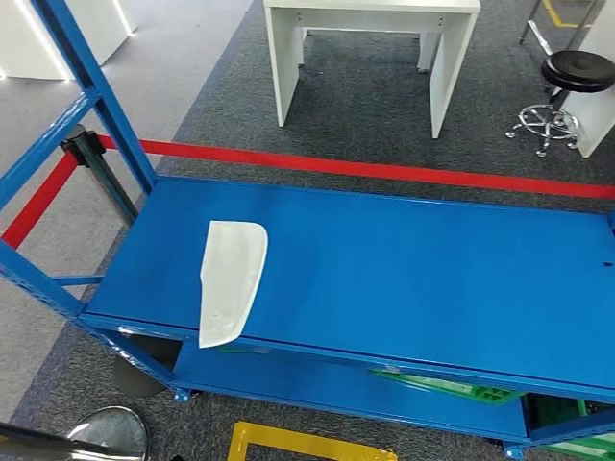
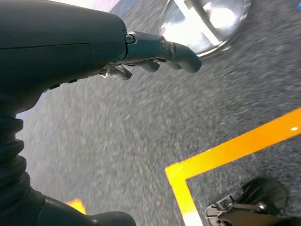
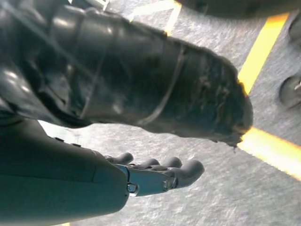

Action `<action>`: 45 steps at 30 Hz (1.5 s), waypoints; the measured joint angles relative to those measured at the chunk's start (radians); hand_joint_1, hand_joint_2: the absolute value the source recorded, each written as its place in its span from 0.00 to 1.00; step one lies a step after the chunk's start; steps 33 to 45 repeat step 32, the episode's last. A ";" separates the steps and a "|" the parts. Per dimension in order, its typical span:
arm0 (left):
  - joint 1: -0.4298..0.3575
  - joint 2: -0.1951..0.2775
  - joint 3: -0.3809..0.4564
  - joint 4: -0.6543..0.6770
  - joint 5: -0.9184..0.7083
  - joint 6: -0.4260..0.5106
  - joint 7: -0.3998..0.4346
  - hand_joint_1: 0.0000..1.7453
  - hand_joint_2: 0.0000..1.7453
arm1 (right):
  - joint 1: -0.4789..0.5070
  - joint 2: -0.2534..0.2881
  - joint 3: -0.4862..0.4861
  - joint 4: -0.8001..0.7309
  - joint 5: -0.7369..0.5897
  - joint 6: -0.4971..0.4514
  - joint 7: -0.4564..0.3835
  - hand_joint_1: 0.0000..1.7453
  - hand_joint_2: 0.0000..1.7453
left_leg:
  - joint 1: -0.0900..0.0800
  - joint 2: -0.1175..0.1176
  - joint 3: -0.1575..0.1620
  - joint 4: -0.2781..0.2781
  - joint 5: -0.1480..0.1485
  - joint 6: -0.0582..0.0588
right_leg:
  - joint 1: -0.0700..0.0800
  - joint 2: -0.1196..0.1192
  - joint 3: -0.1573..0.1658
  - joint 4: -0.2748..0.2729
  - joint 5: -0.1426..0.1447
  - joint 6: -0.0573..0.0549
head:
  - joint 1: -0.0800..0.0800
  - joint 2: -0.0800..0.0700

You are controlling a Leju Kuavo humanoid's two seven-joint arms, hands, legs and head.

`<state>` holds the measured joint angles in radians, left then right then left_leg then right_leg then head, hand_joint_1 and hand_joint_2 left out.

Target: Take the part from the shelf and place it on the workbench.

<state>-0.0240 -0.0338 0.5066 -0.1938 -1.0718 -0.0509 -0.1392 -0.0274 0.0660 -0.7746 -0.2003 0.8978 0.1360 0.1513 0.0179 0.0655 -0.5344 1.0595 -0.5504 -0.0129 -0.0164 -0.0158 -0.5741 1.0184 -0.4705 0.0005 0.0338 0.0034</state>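
Note:
A flat white part [image 1: 230, 279] with one curved edge lies on the blue shelf [image 1: 406, 279], left of middle, its near end reaching the shelf's front edge. The white workbench [image 1: 370, 48] stands beyond the shelf across a red barrier belt. In the left wrist view my left hand [image 2: 156, 52] hangs over grey carpet, fingers stretched out and holding nothing. My right hand [image 3: 156, 174] hangs the same way in the right wrist view, fingers extended and empty.
A blue upright post [image 1: 94, 91] rises at the shelf's left end, with a red barrier belt and its stand [image 1: 90, 154] behind. Green items [image 1: 464, 389] lie on the lower shelf. A black stool [image 1: 566, 91] stands at the far right. Yellow tape [image 1: 305, 444] marks the carpet near me.

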 joint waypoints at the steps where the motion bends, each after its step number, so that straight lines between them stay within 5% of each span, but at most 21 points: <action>1: 0.002 0.000 0.000 0.000 -0.001 0.000 0.001 0.00 1.00 | -0.001 0.000 0.000 0.000 0.002 -0.003 0.000 0.00 0.00 | 0.001 -0.026 -0.026 0.060 -0.034 -0.002 | 0.000 0.008 -0.001 0.000 0.001 -0.005 | -0.003 0.000; 3: 0.007 0.000 0.000 0.000 -0.003 0.001 0.002 0.00 1.00 | -0.003 0.000 0.000 0.000 0.008 -0.012 0.000 0.00 0.00 | 0.000 -0.051 -0.088 0.195 -0.092 0.000 | 0.004 0.024 -0.002 0.000 0.002 -0.012 | -0.009 0.000; 5: 0.009 0.000 0.000 0.000 -0.005 0.001 0.004 0.00 1.00 | -0.003 0.000 0.000 0.000 0.015 -0.016 0.001 0.00 0.00 | -0.003 -0.056 -0.109 0.229 -0.081 0.008 | 0.009 0.039 -0.001 0.000 0.002 -0.013 | -0.013 0.000; 9: 0.007 0.002 0.000 0.000 -0.009 0.001 0.007 0.00 1.00 | -0.002 0.004 0.000 0.001 0.022 -0.014 0.002 0.00 1.00 | -0.016 -0.067 -0.017 -0.001 0.047 0.042 | 0.018 0.054 0.001 0.002 0.002 -0.009 | -0.014 0.000; 10: 0.006 0.002 0.000 0.000 -0.009 0.001 0.007 0.00 1.00 | -0.003 0.005 0.000 0.001 0.023 -0.014 0.002 0.00 1.00 | -0.018 -0.070 -0.006 -0.034 0.056 0.044 | 0.020 0.056 -0.002 0.004 0.001 -0.007 | -0.014 0.000; 14: 0.007 0.000 0.001 0.001 -0.010 0.001 0.008 0.00 1.00 | -0.003 0.006 0.000 0.001 0.027 -0.020 0.002 0.00 1.00 | -0.019 -0.071 -0.003 -0.050 0.058 0.021 | 0.020 0.056 -0.005 0.004 0.001 -0.009 | -0.015 0.000; 24: 0.006 -0.001 0.001 0.000 -0.010 0.003 0.010 0.00 1.00 | -0.002 0.006 0.000 0.001 0.030 -0.040 0.001 0.00 1.00 | -0.025 -0.070 -0.005 -0.049 0.059 0.037 | 0.013 0.057 -0.002 -0.004 0.008 0.007 | -0.015 0.000; 45: 0.006 -0.004 0.005 0.001 -0.005 0.014 0.010 0.00 1.00 | -0.001 0.007 0.000 0.001 0.036 -0.097 -0.053 0.00 1.00 | -0.025 -0.070 -0.007 -0.049 0.059 0.038 | 0.013 0.057 -0.003 -0.004 0.007 0.008 | -0.016 0.000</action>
